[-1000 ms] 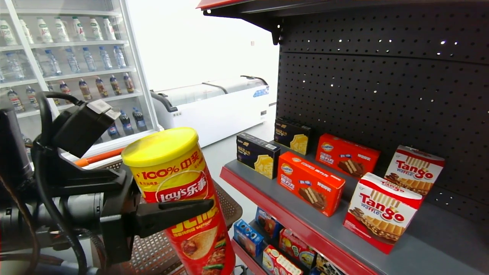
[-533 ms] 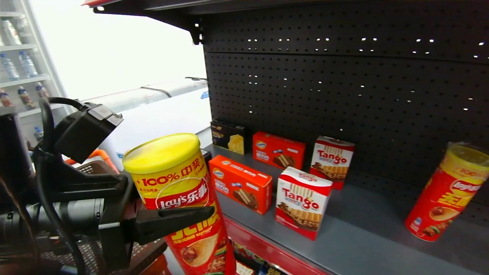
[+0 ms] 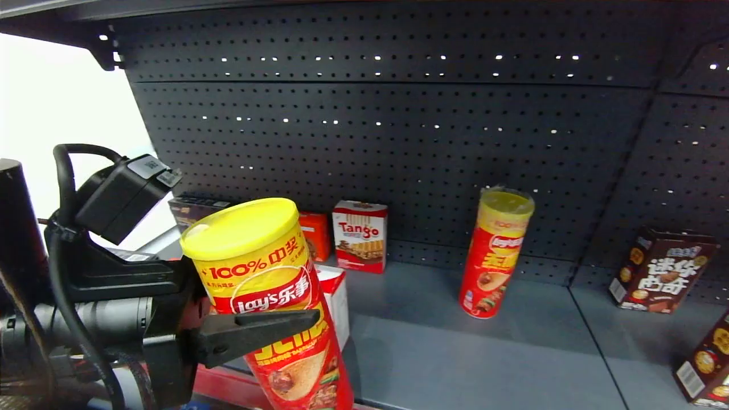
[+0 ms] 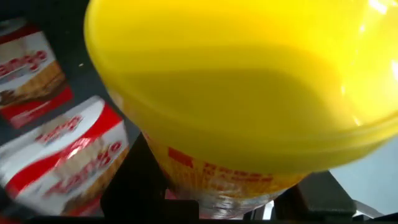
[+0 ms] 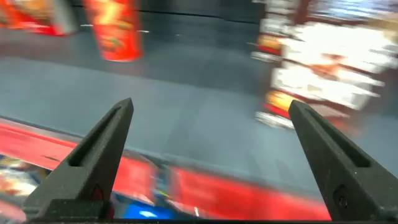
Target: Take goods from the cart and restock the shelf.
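The left gripper (image 3: 287, 310) is clenched on the tall red cardboard crisp can with a yellow plastic lid (image 3: 262, 279), one black finger (image 3: 256, 333) crossing the front of the label just below its upper band. The can is at the near left of the scene, by the red front edge (image 3: 228, 387) of the grey shelf board (image 3: 455, 353). Its long axis runs nearly upright, lid up and leaning a little left, base slanting down to the right and cut off by the picture's lower border. The printed side faces the head camera: a yellow band of red characters, a round red emblem and a picture of food lower down. A second red crisp can with a yellow lid (image 3: 494, 256) stands upright farther back and to the right on the board, near the black perforated back panel (image 3: 398, 142), well apart from the held one. Left of it, against the panel, stand a red-and-white wafer box (image 3: 360, 236), an orange box (image 3: 315, 234) and a dark box (image 3: 191, 208); a white-and-red box (image 3: 336, 302) sits just behind the held can. At the far right are two dark brown boxes (image 3: 658, 270) (image 3: 703, 361) with yellow and white print. The left wrist view looks down on the yellow lid (image 4: 249, 81), with two wafer boxes (image 4: 62, 162) (image 4: 31, 68) beyond it. The right gripper (image 5: 210, 106) is spread wide with nothing between its fingers, pointing at the grey board from near its red edge (image 5: 217, 186), with the standing can (image 5: 118, 31) and blurred boxes (image 5: 323, 62) beyond.
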